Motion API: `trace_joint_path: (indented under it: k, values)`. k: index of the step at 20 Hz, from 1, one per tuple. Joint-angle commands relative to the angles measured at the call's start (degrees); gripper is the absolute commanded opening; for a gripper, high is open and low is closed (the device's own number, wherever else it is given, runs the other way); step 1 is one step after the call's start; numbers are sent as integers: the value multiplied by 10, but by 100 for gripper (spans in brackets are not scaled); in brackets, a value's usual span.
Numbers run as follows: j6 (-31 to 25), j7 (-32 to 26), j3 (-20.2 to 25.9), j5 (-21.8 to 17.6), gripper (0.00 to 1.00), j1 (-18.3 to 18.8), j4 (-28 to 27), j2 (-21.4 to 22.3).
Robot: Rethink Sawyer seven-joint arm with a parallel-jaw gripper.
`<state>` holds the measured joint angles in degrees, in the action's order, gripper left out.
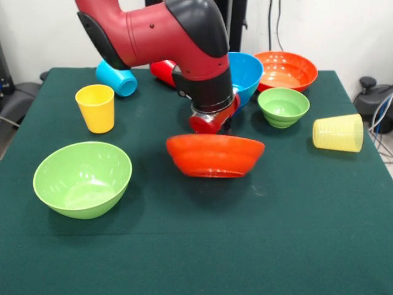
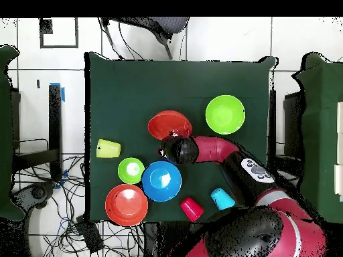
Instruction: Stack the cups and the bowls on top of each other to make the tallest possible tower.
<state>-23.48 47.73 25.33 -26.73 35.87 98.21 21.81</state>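
At mid-table the gripper (image 1: 210,123) sits low over the far rim of an orange-red bowl (image 1: 215,155), which looks tilted, its near side off the cloth; whether the fingers pinch that rim I cannot tell, since the wrist hides them. No tower exists yet: the big green bowl (image 1: 83,178), blue bowl (image 1: 244,75), second orange-red bowl (image 1: 286,70) and small green bowl (image 1: 283,106) all stand apart. A one-sided rim hold risks the glossy bowl slipping or swinging into the small green bowl nearby

Open green cloth (image 1: 258,246) along the near edge; bowls (image 1: 283,106) and cups (image 1: 95,108) crowd the far half
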Motion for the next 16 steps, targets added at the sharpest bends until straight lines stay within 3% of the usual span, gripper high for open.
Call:
trace_joint_path:
  k: [1, 12, 16]
  values:
    - [67, 109, -62, -40, 100, -13, -68, 8]
    - [139, 93, -61, -27, 100, -4, -50, 20]
    - [142, 85, -36, -14, 100, 10, -43, 27]
